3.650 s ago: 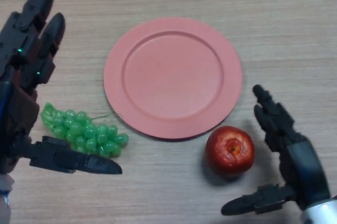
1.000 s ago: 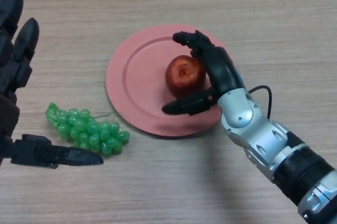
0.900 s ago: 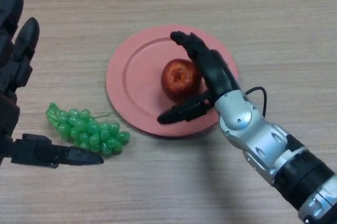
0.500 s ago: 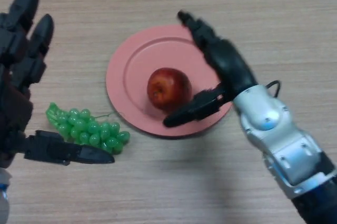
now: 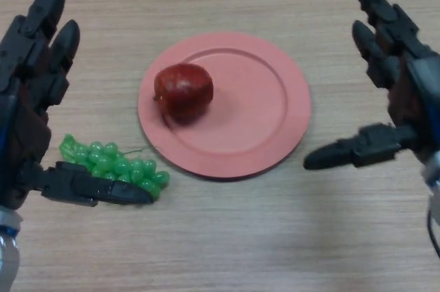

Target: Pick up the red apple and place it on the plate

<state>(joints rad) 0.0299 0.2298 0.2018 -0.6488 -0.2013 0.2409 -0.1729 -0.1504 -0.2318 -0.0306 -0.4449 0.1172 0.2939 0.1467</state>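
The red apple [image 5: 183, 88] sits on the left part of the plate [image 5: 275, 99], probably firm, smooth and prone to rolling, so should you regrip, cup its widest sides; your right hand [image 5: 399, 93] and left hand [image 5: 31, 99] hang spread and empty.

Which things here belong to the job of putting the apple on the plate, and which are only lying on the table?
Part of the job:
apple, now on the plate
plate
right robot hand, open, beside the plate

Only lying about:
grapes
left robot hand, open and idle at the left
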